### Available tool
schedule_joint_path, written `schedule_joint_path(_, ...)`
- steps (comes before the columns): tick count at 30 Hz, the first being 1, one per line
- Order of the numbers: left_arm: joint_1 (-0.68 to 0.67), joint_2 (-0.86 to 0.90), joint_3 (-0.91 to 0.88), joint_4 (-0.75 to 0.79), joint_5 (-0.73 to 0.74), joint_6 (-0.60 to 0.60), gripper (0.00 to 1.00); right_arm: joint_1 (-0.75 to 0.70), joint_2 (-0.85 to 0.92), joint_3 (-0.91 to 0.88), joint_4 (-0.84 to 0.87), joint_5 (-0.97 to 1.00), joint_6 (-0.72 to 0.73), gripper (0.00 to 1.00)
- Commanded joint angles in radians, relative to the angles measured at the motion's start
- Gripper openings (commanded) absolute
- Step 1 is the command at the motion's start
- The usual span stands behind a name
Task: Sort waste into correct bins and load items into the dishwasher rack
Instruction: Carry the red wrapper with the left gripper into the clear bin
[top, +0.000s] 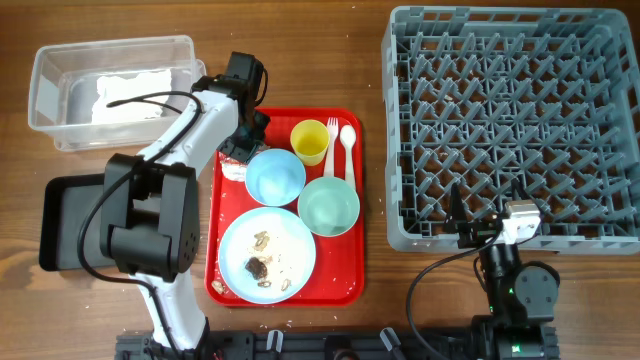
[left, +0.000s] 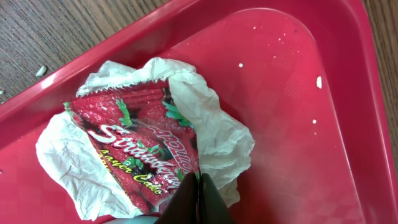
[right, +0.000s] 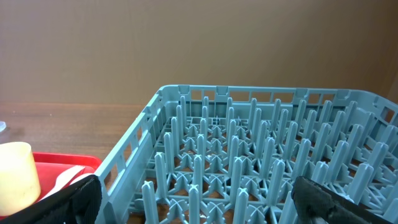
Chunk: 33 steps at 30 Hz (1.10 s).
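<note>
In the left wrist view a crumpled white paper with a red strawberry wrapper (left: 134, 146) lies in a corner of the red tray (left: 298, 106). My left gripper (left: 198, 186) is shut on the wrapper's near edge. From overhead the left gripper (top: 238, 150) sits at the tray's upper left, beside the light blue bowl (top: 275, 175). The yellow cup (top: 309, 141), fork (top: 333, 140), spoon (top: 348, 140), mint bowl (top: 328, 205) and plate (top: 292, 232) with brown scraps (top: 258, 267) rest on the tray. My right gripper (right: 199, 193) hangs open over the rack's (right: 249, 155) near edge.
The clear tub (top: 45, 60) stands at the back left with white material inside. The black tray (top: 65, 215) lies at the left, partly under the left arm. The grey rack (top: 390, 130) fills the right side. Crumbs dot the wood by the red tray (top: 345, 280).
</note>
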Motion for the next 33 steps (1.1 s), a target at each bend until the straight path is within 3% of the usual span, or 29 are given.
schedule_joint_path(1,-0.002,-0.019,-0.008,-0.001,-0.025,0.000,0.04,0.005,0.000,-0.002,0.002,0.000,0.008,1.00)
schedule_joint_path(10,-0.002,-0.209,-0.008,0.011,-0.034,0.001,0.04,0.005,0.000,-0.002,0.002,0.000,0.008,1.00)
schedule_joint_path(15,0.000,-0.282,-0.008,0.075,-0.133,0.002,0.04,0.005,0.000,-0.002,0.002,0.000,0.008,1.00)
schedule_joint_path(20,0.027,-0.341,-0.008,0.238,-0.285,0.086,0.04,0.005,0.000,-0.002,0.002,0.000,0.008,1.00)
schedule_joint_path(26,0.139,-0.346,-0.008,0.341,-0.478,0.182,0.04,0.005,0.000,-0.002,0.002,0.000,0.008,1.00)
schedule_joint_path(33,0.329,-0.272,-0.008,0.454,-0.381,0.285,0.04,0.005,0.000,-0.002,0.002,0.000,0.008,1.00)
